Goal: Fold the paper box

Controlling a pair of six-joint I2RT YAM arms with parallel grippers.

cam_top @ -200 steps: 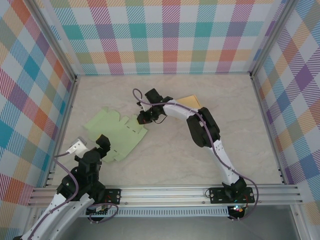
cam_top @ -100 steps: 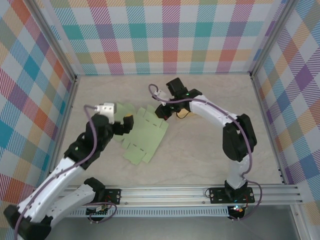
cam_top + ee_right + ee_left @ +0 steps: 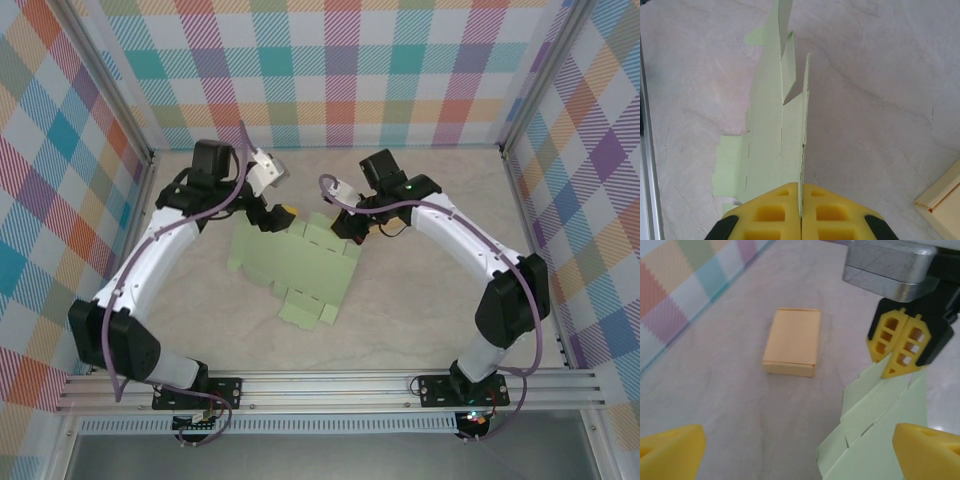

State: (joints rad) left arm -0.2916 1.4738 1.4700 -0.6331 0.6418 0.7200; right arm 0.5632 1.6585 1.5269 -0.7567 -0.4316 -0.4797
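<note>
Your left gripper (image 3: 277, 215) is at the far left corner of the paper box (image 3: 295, 265), above that corner. Its jaws are spread wide with nothing between them. In the left wrist view the two yellow fingertips (image 3: 671, 450) sit far apart at the bottom corners, and the near edge of the green sheet (image 3: 880, 430) lies between them.

The paper box is an unfolded, pale green cut sheet. It hangs from your right gripper, with much of it raised off the table and its notched flaps pointing towards the arm bases.

At the far right corner of the sheet, your right gripper (image 3: 350, 232) has its jaws pressed together on the paper. In the right wrist view the yellow pads (image 3: 775, 215) meet with the thin green edge (image 3: 775, 135) caught in the seam between them. That corner is lifted off the table. The left wrist view shows the same pinch (image 3: 902, 347) from the other side.

Just beyond the sheet's right corner, a closed tan box (image 3: 791, 341) lies flat on the table, apart from the green paper.
</note>
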